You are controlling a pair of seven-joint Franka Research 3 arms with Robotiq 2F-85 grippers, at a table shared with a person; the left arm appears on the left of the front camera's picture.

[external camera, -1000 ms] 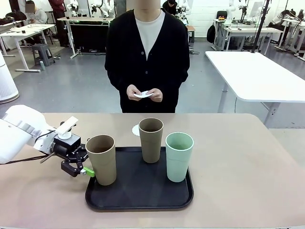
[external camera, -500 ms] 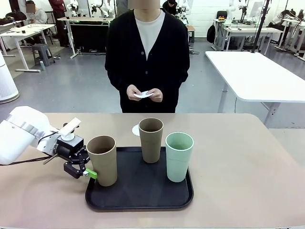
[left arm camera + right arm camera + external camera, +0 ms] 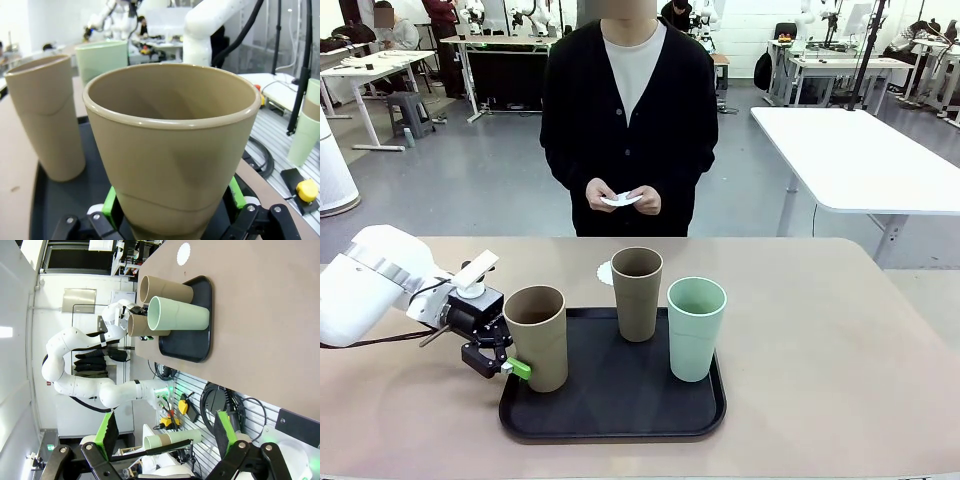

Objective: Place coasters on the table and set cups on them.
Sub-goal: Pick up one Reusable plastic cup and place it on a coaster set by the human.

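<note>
The table (image 3: 840,330) has a plain beige-pink matte top with rounded far corners. A black tray (image 3: 620,395) with a raised rim lies flat on it, near the front edge and left of the middle. Just behind the tray's far edge, one white scalloped coaster (image 3: 604,273) lies flat on the top.

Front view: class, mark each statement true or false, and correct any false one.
1. The green cup lies on its side. False: it stands upright on the black tray.
2. The left gripper has open jaws either side of the near tan cup. True.
3. The far tan cup stands on the coaster. False: it stands on the tray; the coaster lies bare on the table behind it.
4. The person's hands hold something white. True.
</note>
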